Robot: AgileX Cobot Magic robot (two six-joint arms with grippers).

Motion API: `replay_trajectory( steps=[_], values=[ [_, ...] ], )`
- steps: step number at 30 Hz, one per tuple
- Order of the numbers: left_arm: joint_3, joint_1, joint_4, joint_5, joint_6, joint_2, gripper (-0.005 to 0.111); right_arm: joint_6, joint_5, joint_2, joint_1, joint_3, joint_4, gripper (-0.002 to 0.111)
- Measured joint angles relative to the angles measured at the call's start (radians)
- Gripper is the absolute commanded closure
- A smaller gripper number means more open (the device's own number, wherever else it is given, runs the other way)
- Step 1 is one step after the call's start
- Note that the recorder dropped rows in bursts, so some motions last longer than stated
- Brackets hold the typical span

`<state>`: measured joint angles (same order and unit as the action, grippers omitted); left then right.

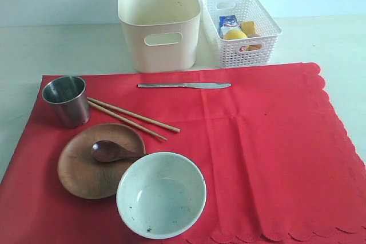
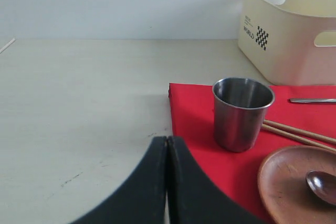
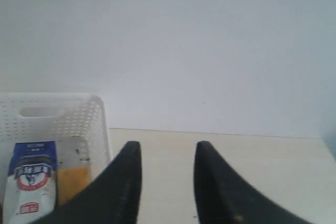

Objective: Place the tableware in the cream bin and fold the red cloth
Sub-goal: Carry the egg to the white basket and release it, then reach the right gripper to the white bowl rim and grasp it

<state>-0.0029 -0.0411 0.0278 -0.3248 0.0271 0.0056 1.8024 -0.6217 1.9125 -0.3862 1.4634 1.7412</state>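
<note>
In the exterior view, the large bright red cloth with scalloped edges (image 1: 257, 141) lies spread flat on the pale counter (image 1: 57, 50). Behind it stands the tall cream plastic bin (image 1: 137, 44), with nothing seen inside. Just beside the bin is a white lattice-walled basket (image 1: 251, 55) holding a blue-and-white milk carton (image 1: 229, 24), a yellow lemon (image 1: 235, 35) and an orange wedge of cheese (image 1: 249, 27).

All the tableware sits on the cloth:
- The metal table knife (image 1: 183, 86) lies near the back edge.
- The steel cup (image 1: 67, 102) stands upright at the back left.
- The pair of wooden chopsticks (image 1: 134, 118) lies just beside the cup.
- The round brown wooden plate (image 1: 80, 170) carries the dark wooden spoon (image 1: 111, 151).
- The large pale bowl (image 1: 163, 198) stands at the front against the plate.

In the left wrist view, the left gripper (image 2: 167, 139) hangs over the bare counter near the cloth's corner. Its black fingers are pressed together with nothing between them, and the cup stands close by.

In the right wrist view, the right gripper (image 3: 167, 148) has its fingers parted and holds nothing. It is next to the basket.
</note>
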Motion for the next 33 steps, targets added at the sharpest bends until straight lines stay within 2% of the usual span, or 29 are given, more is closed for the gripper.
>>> replay_trajectory(
  steps=[2, 6, 12, 18, 26, 28, 30, 33],
  values=[
    [0.0, 0.0, 0.0, 0.0, 0.0, 0.0, 0.107, 0.02, -0.077, -0.037, -0.027, -0.01, 0.002, 0.108],
    [0.0, 0.0, 0.0, 0.0, 0.0, 0.0, 0.107, 0.1, -0.163, -0.113, -0.094, -0.039, 0.002, 0.108],
    [0.0, 0.0, 0.0, 0.0, 0.0, 0.0, 0.107, 0.201, -0.119, -0.202, -0.202, -0.12, 0.002, 0.108],
    [0.0, 0.0, 0.0, 0.0, 0.0, 0.0, 0.107, 0.252, 0.146, -0.276, -0.277, -0.235, 0.008, 0.108],
    [0.0, 0.0, 0.0, 0.0, 0.0, 0.0, 0.107, 0.201, 0.675, -0.307, -0.288, -0.412, 0.013, 0.108],
    [0.0, 0.0, 0.0, 0.0, 0.0, 0.0, 0.107, 0.047, 0.787, -0.303, -0.288, -0.424, -0.09, 0.108],
    [0.0, 0.0, 0.0, 0.0, 0.0, 0.0, 0.107, -0.202, 0.875, -0.287, -0.275, -0.424, -0.362, 0.108],
    [0.0, 0.0, 0.0, 0.0, 0.0, 0.0, 0.107, -0.685, 1.088, -0.217, -0.227, -0.351, -0.872, 0.108]
  ],
)
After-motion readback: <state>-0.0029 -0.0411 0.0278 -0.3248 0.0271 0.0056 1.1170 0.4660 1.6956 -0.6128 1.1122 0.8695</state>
